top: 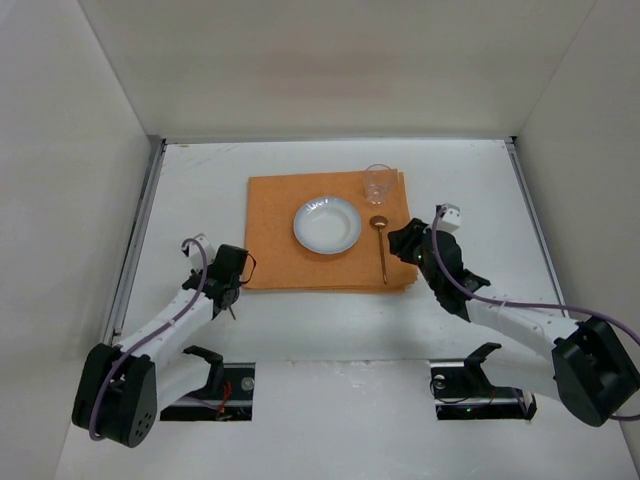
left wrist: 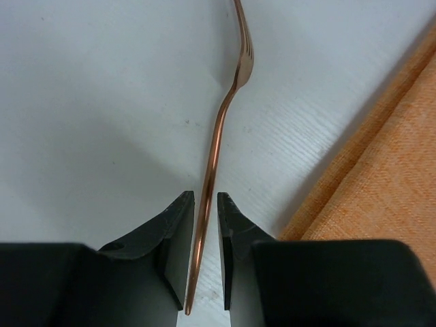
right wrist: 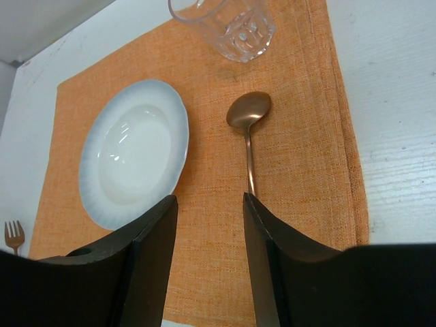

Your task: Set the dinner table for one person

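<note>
The dinner table [top: 200, 190] is a white tabletop. On it lies an orange placemat [top: 275, 230] with a white plate [top: 327, 224], a clear glass [top: 378, 183] and a copper spoon [top: 381, 245]. My left gripper [top: 232, 280] is just left of the placemat's near corner. In the left wrist view its jaws [left wrist: 206, 197] stand narrowly apart round the handle of a copper fork [left wrist: 225, 116] lying on the table, with bare table showing beside the handle. My right gripper [right wrist: 208, 199] is open and empty above the placemat [right wrist: 293, 170], near the spoon [right wrist: 248, 112].
Grey rails run along the table's left [top: 140, 230] and right [top: 530, 220] edges, and white walls enclose it. The fork's tines also show in the right wrist view [right wrist: 13, 235], on the table left of the placemat. The glass [right wrist: 225, 24] stands past the spoon.
</note>
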Action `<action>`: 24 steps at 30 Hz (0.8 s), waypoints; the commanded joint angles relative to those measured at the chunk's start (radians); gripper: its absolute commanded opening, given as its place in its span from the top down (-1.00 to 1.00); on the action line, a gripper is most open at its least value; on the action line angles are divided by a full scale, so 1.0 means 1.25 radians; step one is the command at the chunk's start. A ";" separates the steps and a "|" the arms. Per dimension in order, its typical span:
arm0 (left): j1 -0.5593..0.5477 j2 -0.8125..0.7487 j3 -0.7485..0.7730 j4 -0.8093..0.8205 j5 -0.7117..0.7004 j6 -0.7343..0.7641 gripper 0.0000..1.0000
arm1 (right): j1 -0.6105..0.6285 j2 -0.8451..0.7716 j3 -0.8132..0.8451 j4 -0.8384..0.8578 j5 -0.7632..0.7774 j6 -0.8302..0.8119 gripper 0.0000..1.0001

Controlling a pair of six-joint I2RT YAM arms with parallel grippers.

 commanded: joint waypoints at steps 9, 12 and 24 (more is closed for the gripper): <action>0.045 0.059 -0.041 0.075 0.068 0.001 0.64 | 0.020 0.036 0.025 0.043 -0.031 0.000 0.02; 0.056 0.080 -0.041 0.085 0.084 0.002 0.66 | 0.024 0.041 0.026 0.044 -0.026 -0.007 0.02; 0.037 0.028 0.003 0.031 0.061 0.036 0.95 | 0.024 0.038 0.020 0.046 -0.029 -0.002 0.02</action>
